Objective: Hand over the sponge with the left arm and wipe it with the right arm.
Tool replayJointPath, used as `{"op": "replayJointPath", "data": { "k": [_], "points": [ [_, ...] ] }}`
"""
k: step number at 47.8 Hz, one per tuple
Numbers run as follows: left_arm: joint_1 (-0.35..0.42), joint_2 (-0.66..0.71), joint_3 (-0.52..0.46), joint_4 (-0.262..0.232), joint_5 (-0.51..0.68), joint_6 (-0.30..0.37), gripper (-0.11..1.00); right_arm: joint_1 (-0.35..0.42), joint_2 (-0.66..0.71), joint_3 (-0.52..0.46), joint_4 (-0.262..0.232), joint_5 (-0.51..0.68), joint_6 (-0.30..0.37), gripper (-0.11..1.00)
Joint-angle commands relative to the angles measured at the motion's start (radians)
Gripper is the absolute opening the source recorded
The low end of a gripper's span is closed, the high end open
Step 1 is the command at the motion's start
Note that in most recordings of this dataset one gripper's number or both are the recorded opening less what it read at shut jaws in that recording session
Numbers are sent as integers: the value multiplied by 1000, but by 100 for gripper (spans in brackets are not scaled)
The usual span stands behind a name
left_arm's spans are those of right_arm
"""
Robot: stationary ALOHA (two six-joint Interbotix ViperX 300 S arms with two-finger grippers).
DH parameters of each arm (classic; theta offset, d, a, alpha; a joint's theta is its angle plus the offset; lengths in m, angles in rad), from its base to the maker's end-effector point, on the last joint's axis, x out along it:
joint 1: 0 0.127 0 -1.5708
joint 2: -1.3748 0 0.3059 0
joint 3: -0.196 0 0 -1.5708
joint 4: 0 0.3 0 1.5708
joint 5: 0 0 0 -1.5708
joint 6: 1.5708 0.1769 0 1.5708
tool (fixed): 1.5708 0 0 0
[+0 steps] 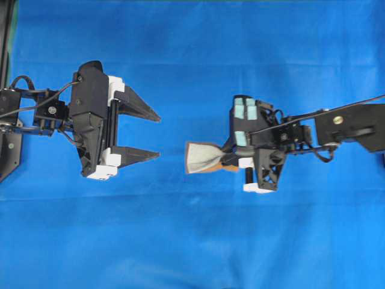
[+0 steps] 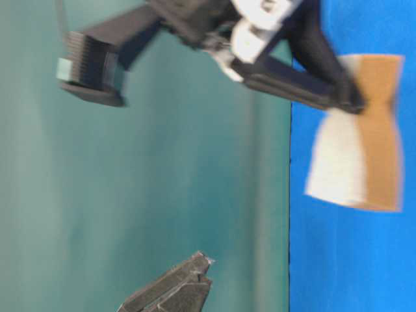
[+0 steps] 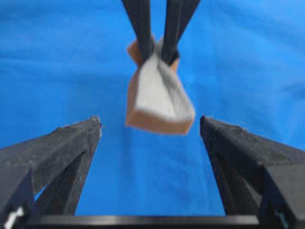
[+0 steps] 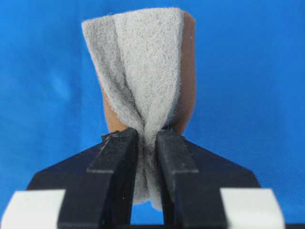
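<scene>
Sponge (image 1: pixel 201 158): grey-white speckled face, orange-brown backing; pinched hard at one end so the material bunches and folds there, free end flaring wide. Held clear above the blue bench (image 1: pixel 192 241), over its middle, slightly toward the right edge in the overhead view. Same item in the right wrist view (image 4: pixel 143 76), grey face forward, brown layer showing along one side; in the left wrist view (image 3: pixel 159 102), hanging between two dark fingers from above; in the table-level view (image 2: pixel 357 136), blurred, brown and white halves side by side.

Right pincer (image 1: pixel 225 159): closed on the sponge, fingers (image 4: pixel 119 162) nearly together with only squeezed sponge between them. Teal patches on body. Right arm (image 1: pixel 337 123) entering from the right edge of the bench.

Left pincer (image 1: pixel 157 135): wide open, nothing held; two pointed black fingers (image 3: pixel 66 148) spread apart, tips aimed at the sponge, near but apart from it. White brackets at base. Left arm (image 1: pixel 36 111) entering from the left edge of the bench.

Left pincer higher than the right, facing each other across the middle of the bench.
</scene>
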Motion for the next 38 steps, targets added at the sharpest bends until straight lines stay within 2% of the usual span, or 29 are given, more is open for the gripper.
{"op": "replayJointPath", "data": {
  "k": [1, 13, 27, 38],
  "points": [
    [-2, -17, 2, 3, -11, 5, 81, -6, 29, -20, 0, -48, 0, 21],
    [-2, -15, 2, 3, -12, 5, 81, -17, 140, -23, -2, -149, -3, 21],
    [-2, -15, 2, 3, -11, 5, 81, -21, 170, -32, 0, -126, -3, 21],
    [0, -17, 2, 3, -12, 6, 81, -110, 167, -31, -5, -74, -18, 21]
  ]
}}
